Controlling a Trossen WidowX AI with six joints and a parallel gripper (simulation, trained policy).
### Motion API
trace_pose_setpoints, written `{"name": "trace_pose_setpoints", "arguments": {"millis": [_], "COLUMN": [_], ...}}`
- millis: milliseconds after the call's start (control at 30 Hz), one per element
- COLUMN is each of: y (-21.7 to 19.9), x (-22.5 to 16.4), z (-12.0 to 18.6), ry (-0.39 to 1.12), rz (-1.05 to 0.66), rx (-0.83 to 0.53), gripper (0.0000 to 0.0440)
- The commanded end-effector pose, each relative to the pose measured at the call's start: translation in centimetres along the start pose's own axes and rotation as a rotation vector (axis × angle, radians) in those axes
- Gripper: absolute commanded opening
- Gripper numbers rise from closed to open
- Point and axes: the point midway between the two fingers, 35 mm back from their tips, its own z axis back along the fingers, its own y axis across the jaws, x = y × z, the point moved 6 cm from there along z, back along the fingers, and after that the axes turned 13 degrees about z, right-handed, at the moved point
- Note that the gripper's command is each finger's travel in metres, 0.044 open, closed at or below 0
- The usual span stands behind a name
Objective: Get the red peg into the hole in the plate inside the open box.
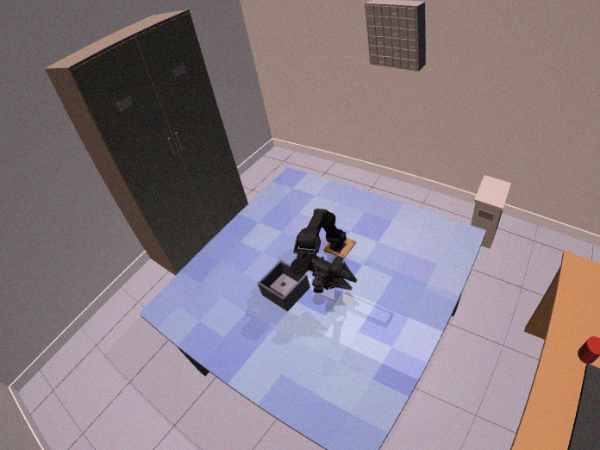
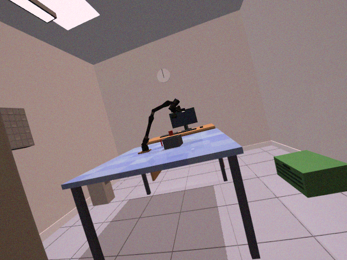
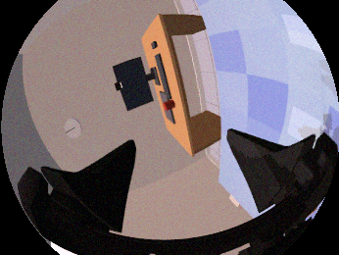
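Your gripper [image 1: 353, 284] [image 2: 179, 112] [image 3: 182, 139] hangs high, fingers spread, nothing between. Beyond, below, red peg [image 2: 161, 143] stands roughly upright beside open box [image 1: 296, 296] [image 2: 172, 142], outside it. Looks slim, stiff, probably light, perhaps slippery; likely best pinched squarely near top, leaving lower end free.

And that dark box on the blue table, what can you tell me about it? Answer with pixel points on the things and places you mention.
The open box [image 1: 294, 301] [image 2: 172, 142] is dark grey, with four straight walls, no lid and a matte look. Inside, a pale plate [image 1: 277, 287] with a small dark hole near its middle covers the bottom. It sits upright on the table [image 1: 309, 406] [image 2: 156, 167]; nothing shows in it. I can't tell its material.
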Motion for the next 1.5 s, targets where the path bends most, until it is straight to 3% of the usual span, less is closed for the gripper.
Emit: {"name": "trace_pose_setpoints", "arguments": {"millis": [0,133,967,1467], "y": [-0.1,-1.2,-10.5,-18.6], "x": [-0.1,-1.4,-15.5,-22.0], "z": [0.2,0.5,0.6,0.2], "ry": [-0.014,-0.044,-0.085,-0.241], "rz": [0.016,0.006,-0.620,-0.850], "rx": [-0.018,-0.107,-0.701,-1.016], "gripper": [0.0424,0.0440,0.0440,0.0439]}}
